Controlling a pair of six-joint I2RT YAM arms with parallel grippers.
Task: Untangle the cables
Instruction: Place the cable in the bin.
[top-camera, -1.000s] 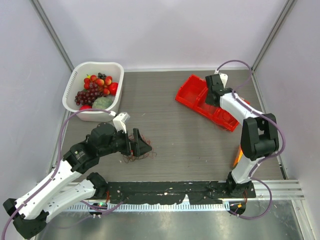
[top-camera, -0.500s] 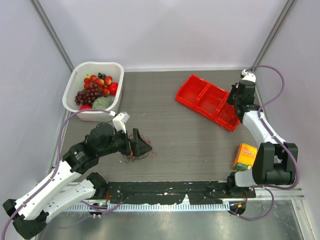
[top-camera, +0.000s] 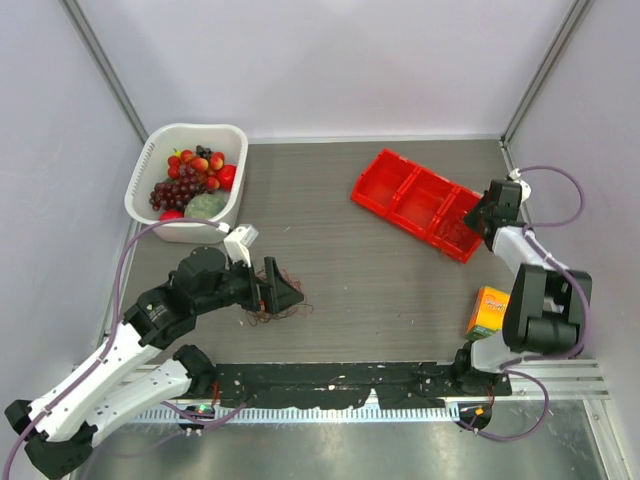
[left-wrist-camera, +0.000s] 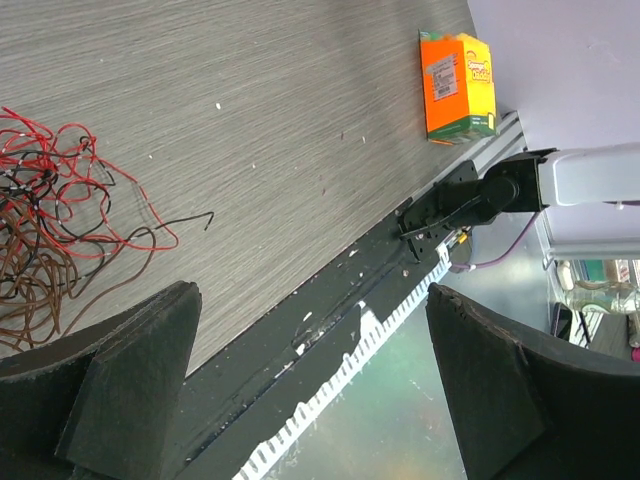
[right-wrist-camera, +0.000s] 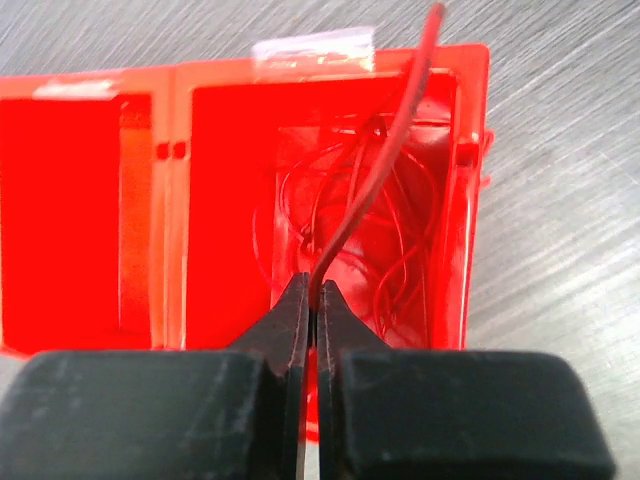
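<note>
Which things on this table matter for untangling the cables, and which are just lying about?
Job:
- cable tangle by the open left gripper
- red wire pinched in the right gripper
- red tray, loose wires in one compartment

Lying about:
- fruit basket
- orange box

The right gripper (right-wrist-camera: 312, 292) swings from above the middle of the red tray (top-camera: 410, 195) to above its right end, with 1 thin red wire (right-wrist-camera: 375, 180) pinched between its closed tips. Its arm folds back toward the base, uncovering the orange box (top-camera: 490, 311).
</note>
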